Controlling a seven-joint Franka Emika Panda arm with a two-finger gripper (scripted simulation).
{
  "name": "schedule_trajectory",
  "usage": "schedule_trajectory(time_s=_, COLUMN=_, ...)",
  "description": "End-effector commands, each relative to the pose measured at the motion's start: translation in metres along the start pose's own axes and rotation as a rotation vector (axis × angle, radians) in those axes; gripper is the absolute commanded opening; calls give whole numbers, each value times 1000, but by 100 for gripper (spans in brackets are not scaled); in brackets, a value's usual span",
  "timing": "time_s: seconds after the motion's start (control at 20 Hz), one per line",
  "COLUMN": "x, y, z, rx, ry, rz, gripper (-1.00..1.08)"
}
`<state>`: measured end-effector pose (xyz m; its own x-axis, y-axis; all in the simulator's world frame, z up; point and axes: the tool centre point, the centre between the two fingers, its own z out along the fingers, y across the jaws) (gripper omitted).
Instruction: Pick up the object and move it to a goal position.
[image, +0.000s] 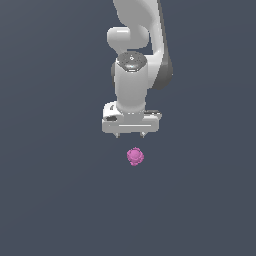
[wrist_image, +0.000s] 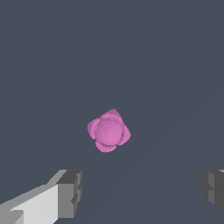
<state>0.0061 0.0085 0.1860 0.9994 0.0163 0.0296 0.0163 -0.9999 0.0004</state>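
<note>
arm (image: 136, 60): white, reaches down from the top of the exterior view, wrist vertical | gripper (image: 130, 134): points straight down, jaws spread wide, nothing between them | fingers (wrist_image: 70, 192): grey pads, well apart in wrist view

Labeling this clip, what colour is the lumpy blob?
Magenta-pink blob; clearest in the wrist view.

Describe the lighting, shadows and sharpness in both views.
Exterior view: flat, even light on a uniform dark grey ground, soft shading on the white arm, no cast shadow under the small magenta-pink lumpy blob; edges slightly soft. Wrist view: the blob is sharp, gently shaded, no glare; the open hand shows grey fingertips, cropped by the frame.
</note>
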Motion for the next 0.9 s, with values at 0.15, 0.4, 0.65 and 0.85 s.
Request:
schedule_trajectory(time_s=0.15, x=0, y=1, z=1, rx=3, ry=0, rz=7, gripper=100)
schedule_trajectory(time_s=0.4, x=-1, y=4, z=4, rx=20, ry=1, rz=43, gripper=100)
schedule_trajectory(time_s=0.65, x=-1, y=5, z=5, rx=25, ry=1, rz=52, gripper=100)
schedule_trajectory(time_s=0.85, x=-1, y=5, z=5, rx=24, ry=1, rz=55, gripper=100)
